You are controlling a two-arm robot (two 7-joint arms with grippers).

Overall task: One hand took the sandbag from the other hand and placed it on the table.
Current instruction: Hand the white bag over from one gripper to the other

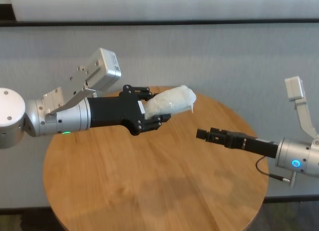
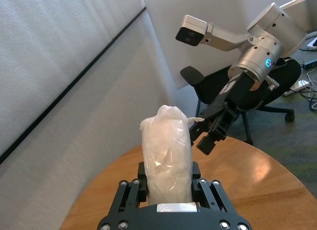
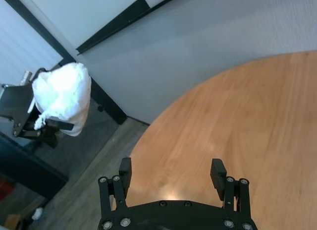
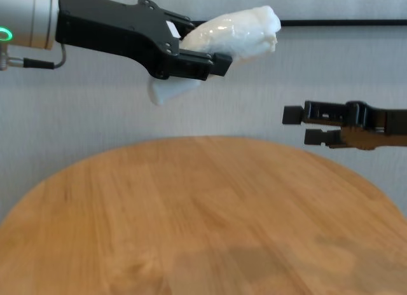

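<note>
High above the round wooden table (image 1: pixel 149 186), my left gripper (image 1: pixel 154 107) with the green-lit silver wrist is shut on the sandbag (image 1: pixel 173 101). The white, plastic-wrapped bag sticks out past the fingers toward the right arm. The left wrist view shows the sandbag (image 2: pixel 167 155) upright between the fingers. My right gripper (image 1: pixel 202 134) hovers open and empty over the table's right side, lower than the bag and a short gap from its free end. In the right wrist view the right gripper (image 3: pixel 171 169) is spread wide, with the sandbag (image 3: pixel 63 96) ahead and apart from it.
A grey wall panel (image 1: pixel 224 57) stands behind the table. A black office chair (image 2: pixel 247 98) sits on the floor beyond the right arm. The table's edge (image 4: pixel 191 142) curves away on all sides beneath both arms.
</note>
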